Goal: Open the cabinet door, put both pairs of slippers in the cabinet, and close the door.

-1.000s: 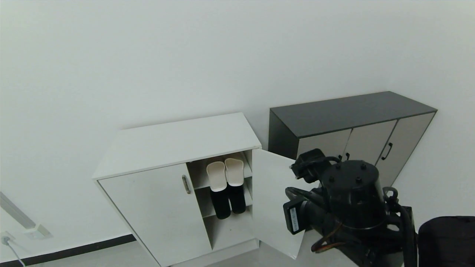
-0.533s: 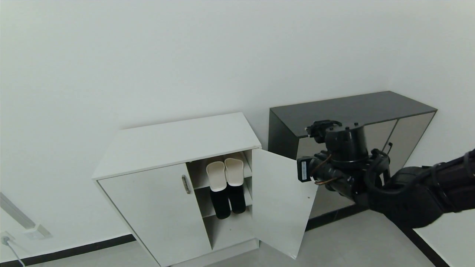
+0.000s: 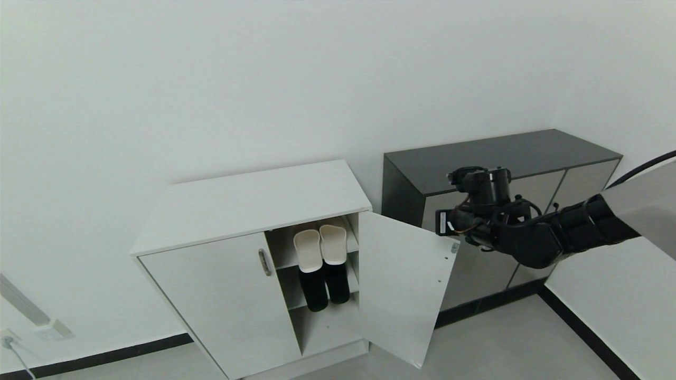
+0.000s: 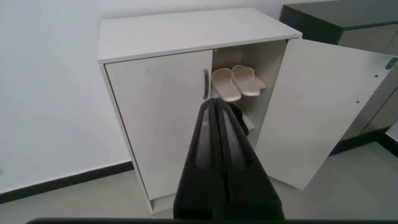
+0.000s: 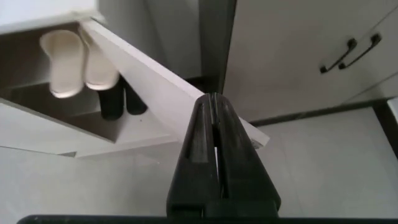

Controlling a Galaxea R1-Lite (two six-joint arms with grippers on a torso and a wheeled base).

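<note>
Right gripper (image 5: 214,99) pressed together, near open cabinet door (image 3: 401,285), grey cabinet (image 3: 501,153) behind, slippers (image 3: 321,248) shelved

cabinet shelves (image 3: 284,259): white slippers (image 3: 320,247) upper, black slippers (image 3: 325,287) middle

The cabinet (image 3: 248,203) is white, with cream slippers (image 3: 321,247) and black slippers (image 3: 325,289); the sideboard (image 3: 501,155) is charcoal with pale grey doors (image 3: 581,182)
</note>
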